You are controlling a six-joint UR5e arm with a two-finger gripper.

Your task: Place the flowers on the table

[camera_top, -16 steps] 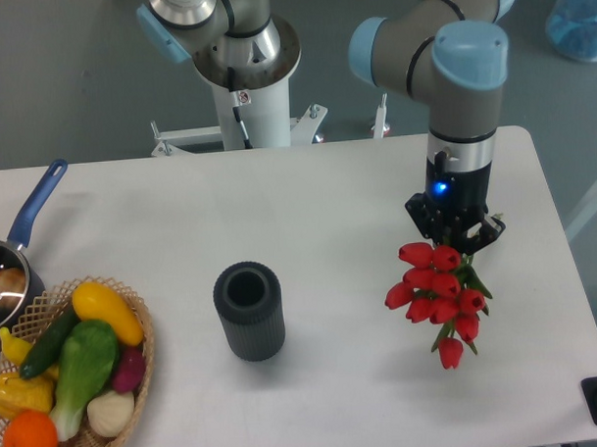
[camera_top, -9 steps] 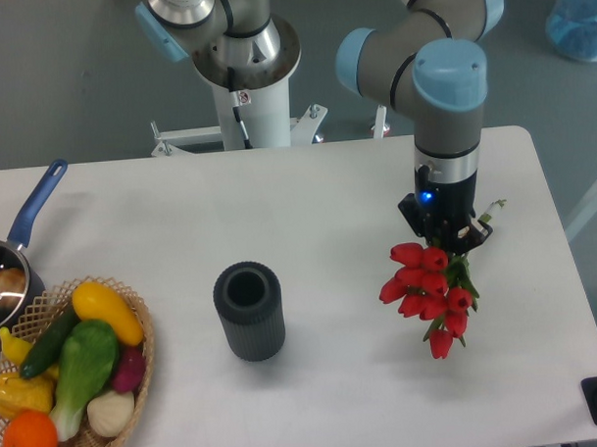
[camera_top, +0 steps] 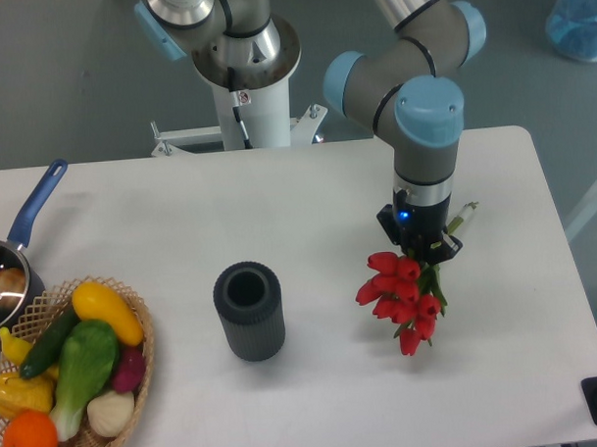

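A bunch of red tulips point(camera_top: 396, 298) with green stems hangs from my gripper point(camera_top: 421, 249), heads pointing down and toward the front of the white table point(camera_top: 308, 204). The gripper is shut on the stems, whose pale ends stick out to its right. The bunch is at the table's right centre; I cannot tell whether its lowest heads touch the surface. The dark grey ribbed vase point(camera_top: 249, 311) stands upright and empty to the left of the flowers, well apart from them.
A wicker basket point(camera_top: 137, 371) with several vegetables and fruits sits at the front left corner. A blue-handled pan point(camera_top: 20, 243) lies at the left edge. A second robot base point(camera_top: 244, 78) stands behind the table.
My gripper has moved left and down with the tulips in it, from near the right edge toward the table's centre. The vase and basket have not moved.
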